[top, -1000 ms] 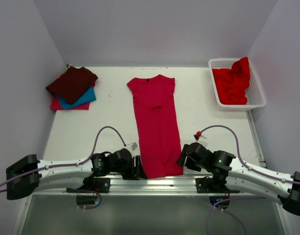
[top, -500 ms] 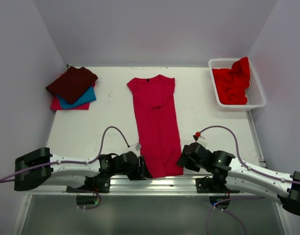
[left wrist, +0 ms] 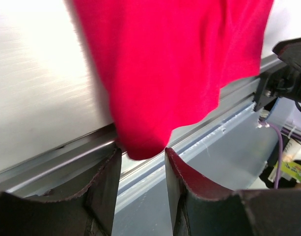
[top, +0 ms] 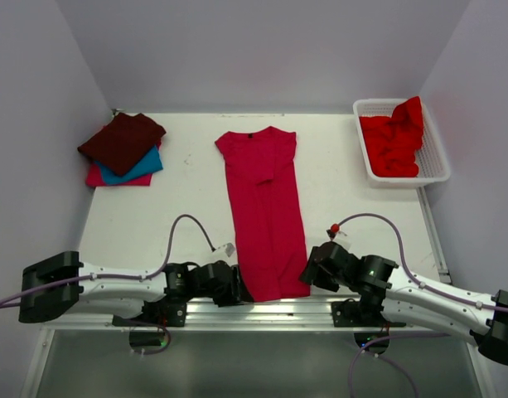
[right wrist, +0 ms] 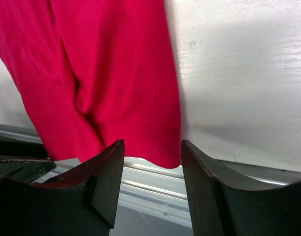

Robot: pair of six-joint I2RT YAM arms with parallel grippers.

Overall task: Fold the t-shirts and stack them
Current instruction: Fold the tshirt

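White counter (top: 353, 215): three folded cloth t-shirts (top: 121, 149) stacked, bright red cloth (top: 390, 145) left in white lattice basket (top: 371, 103); both my jaws spread at hem of crimson-pink t-shirt (top: 266, 224).

place: robot lab | signs: left arm (top: 113, 280) and right arm (top: 440, 292) bolted to a metal rail (top: 262, 310) at the white table's (top: 179, 211) near edge | plain pale walls (top: 262, 50) around it | purple cables (top: 184, 222)

Left of the crimson-pink t-shirt (top: 266, 215): maroon t-shirt (top: 121, 139), teal t-shirt (top: 143, 166), pink-red t-shirt (top: 96, 177). Right: bright red t-shirt (top: 392, 143), white lattice basket (top: 437, 162).
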